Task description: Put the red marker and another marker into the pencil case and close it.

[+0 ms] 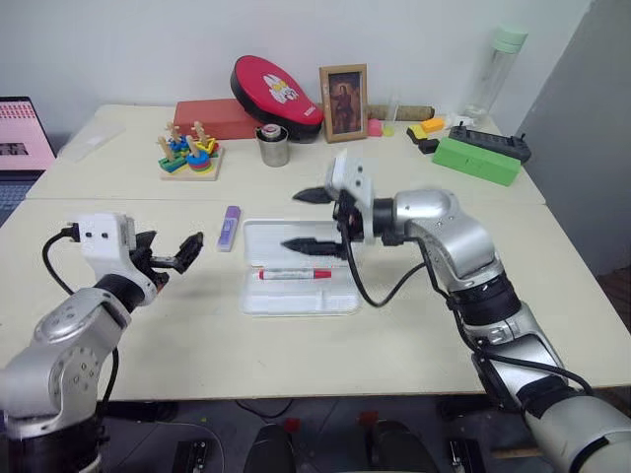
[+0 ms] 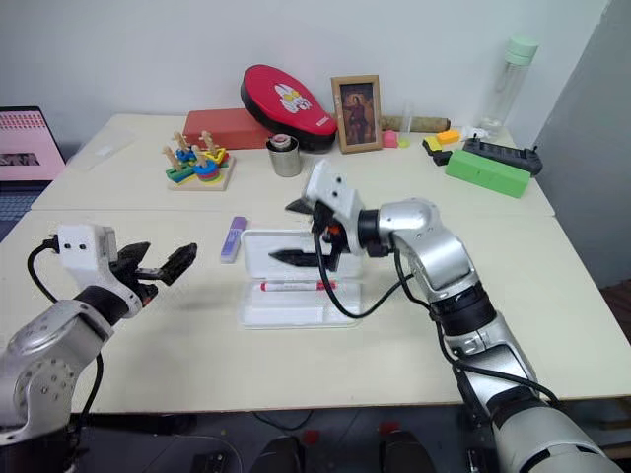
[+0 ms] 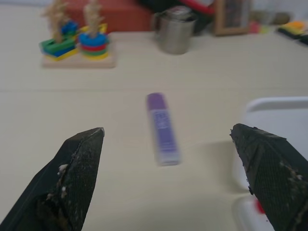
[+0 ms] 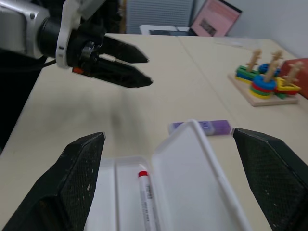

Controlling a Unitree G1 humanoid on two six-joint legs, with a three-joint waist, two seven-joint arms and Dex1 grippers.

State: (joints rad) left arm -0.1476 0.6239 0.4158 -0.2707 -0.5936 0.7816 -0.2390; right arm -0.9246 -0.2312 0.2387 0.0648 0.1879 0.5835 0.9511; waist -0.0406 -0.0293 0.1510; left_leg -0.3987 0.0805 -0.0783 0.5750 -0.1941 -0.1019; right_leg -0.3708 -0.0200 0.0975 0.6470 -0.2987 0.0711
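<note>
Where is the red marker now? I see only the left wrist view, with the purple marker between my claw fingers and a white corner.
Observer: The red marker lies inside the open pencil case, in the half nearer the robot.
Operator: Is the right claw holding anything?
Observer: No. The right claw is open and empty, above the case.
Operator: Does the purple marker touch the case?
Observer: No. The purple marker lies on the table, apart from the case, on the case's left side.
Operator: And my left claw?
Observer: The left claw is open, left of the purple marker and nearer the robot, not touching it.
</note>
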